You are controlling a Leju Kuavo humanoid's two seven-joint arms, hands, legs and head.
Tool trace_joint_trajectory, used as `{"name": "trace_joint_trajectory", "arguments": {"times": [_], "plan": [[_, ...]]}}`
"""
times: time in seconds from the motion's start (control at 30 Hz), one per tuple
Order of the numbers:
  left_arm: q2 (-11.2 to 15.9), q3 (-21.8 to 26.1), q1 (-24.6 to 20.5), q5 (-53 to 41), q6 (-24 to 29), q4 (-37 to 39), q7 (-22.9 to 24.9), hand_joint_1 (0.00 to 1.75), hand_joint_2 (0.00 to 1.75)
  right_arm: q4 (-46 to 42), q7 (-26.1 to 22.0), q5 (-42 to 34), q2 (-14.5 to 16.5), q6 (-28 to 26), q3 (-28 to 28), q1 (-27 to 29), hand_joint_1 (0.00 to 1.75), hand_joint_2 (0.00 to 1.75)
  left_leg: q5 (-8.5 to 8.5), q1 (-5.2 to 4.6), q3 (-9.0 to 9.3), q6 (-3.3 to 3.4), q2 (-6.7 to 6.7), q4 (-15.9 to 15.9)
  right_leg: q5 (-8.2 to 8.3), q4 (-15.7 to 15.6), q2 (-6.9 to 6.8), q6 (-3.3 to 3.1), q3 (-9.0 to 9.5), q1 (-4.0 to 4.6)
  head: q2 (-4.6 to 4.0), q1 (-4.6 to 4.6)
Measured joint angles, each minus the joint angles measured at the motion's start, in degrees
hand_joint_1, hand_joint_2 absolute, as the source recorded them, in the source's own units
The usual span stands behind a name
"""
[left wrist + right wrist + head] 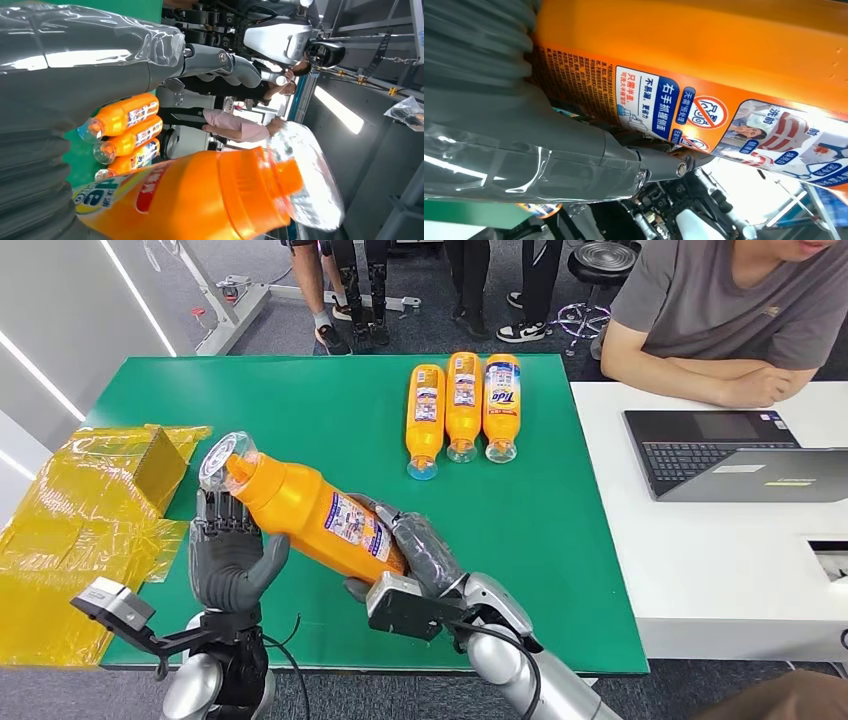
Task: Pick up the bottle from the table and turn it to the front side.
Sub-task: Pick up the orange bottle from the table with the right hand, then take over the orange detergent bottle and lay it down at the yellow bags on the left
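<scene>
An orange detergent bottle (315, 512) with a clear cap hangs tilted above the green table (560, 540), cap toward the far left. My right hand (420, 552) grips its lower body, and a label of small print faces up. The right wrist view has that label (659, 102) close against the hand (524, 145). My left hand (232, 555) stands open with fingers upright just under the bottle's neck; I cannot tell whether it touches. In the left wrist view the bottle (200, 200) lies beside the hand (50, 100), its thumb (100, 35) apart from it.
Three more orange bottles (464, 405) lie side by side at the table's far middle, caps toward me. Yellow plastic wrap and a cardboard box (100, 500) cover the left end. A white desk (700, 560) with a laptop (730, 455) adjoins on the right, where a person (720, 320) sits.
</scene>
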Motion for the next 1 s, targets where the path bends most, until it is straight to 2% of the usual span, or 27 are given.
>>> {"name": "trace_joint_trajectory", "arguments": {"times": [0.27, 0.6, 0.63, 0.73, 0.77, 0.87, 0.9, 1.0], "plan": [[-0.6, 0.0, -1.9, -0.5, -0.5, 1.9, 0.1, 0.00, 1.75, 0.0, 1.4, 3.9, 0.0, 0.1, -1.6, 2.9, 1.75, 1.75, 0.00, 0.00, -0.02, 0.00, 0.01, 0.0, 0.00, 0.0, 0.00, 0.00, 0.00, 0.00, 0.00, 0.01], [-1.2, 0.0, -2.3, -1.4, -0.8, 3.1, -0.2, 0.00, 1.75, 0.3, 2.1, 6.3, 0.0, 1.1, -3.7, 3.8, 1.75, 1.75, 0.00, 0.00, -0.01, 0.00, 0.00, 0.0, 0.00, 0.0, 0.00, 0.00, 0.00, 0.00, 0.00, 0.00], [-1.3, 0.0, -2.2, -1.6, -1.0, 3.2, -0.2, 0.11, 1.75, 0.3, 1.9, 6.4, 0.0, 1.0, -4.0, 3.9, 1.75, 1.75, 0.00, 0.00, -0.01, 0.00, 0.00, 0.0, 0.00, 0.0, 0.00, 0.00, 0.00, 0.00, 0.00, 0.00], [-1.6, 0.0, -2.0, -2.4, -2.2, 3.4, -0.2, 1.23, 1.75, 0.2, 1.1, 7.0, 0.0, 0.6, -4.7, 4.4, 1.75, 1.75, 0.00, 0.00, -0.02, 0.00, 0.00, 0.0, 0.00, 0.0, 0.00, 0.00, 0.00, 0.00, 0.00, 0.00], [-1.7, 0.0, -1.9, -2.5, -2.7, 3.4, 0.0, 1.30, 1.75, 0.0, 0.8, 7.2, 0.0, 0.6, -4.8, 4.6, 1.75, 1.75, 0.00, 0.00, -0.02, 0.00, 0.00, 0.0, 0.00, 0.0, 0.00, 0.00, 0.00, 0.00, 0.00, 0.00], [-1.8, 0.0, -1.8, -1.2, -5.6, 3.5, 1.1, 0.33, 1.75, -0.8, 0.2, 7.9, 0.0, 0.5, -5.2, 5.4, 1.75, 1.75, -0.01, 0.00, -0.02, 0.00, 0.00, 0.0, -0.01, 0.0, 0.00, 0.00, 0.00, 0.00, 0.00, 0.00], [-1.8, 0.0, -1.7, -0.5, -7.2, 3.5, 1.9, 0.19, 1.75, -1.2, -0.2, 8.2, 0.0, 0.5, -5.4, 5.6, 1.75, 1.75, -0.01, 0.00, -0.03, 0.00, 0.00, 0.0, -0.01, 0.0, 0.00, 0.00, 0.00, 0.00, 0.00, 0.01], [-1.9, 0.0, -1.3, 0.2, -11.9, 3.8, 4.7, 0.16, 1.75, -2.1, -1.7, 8.8, 0.0, 0.1, -5.7, 6.3, 1.75, 1.75, -0.01, 0.00, -0.03, 0.00, 0.01, 0.0, -0.01, 0.0, 0.00, 0.00, 0.00, 0.00, 0.00, 0.01]]}}
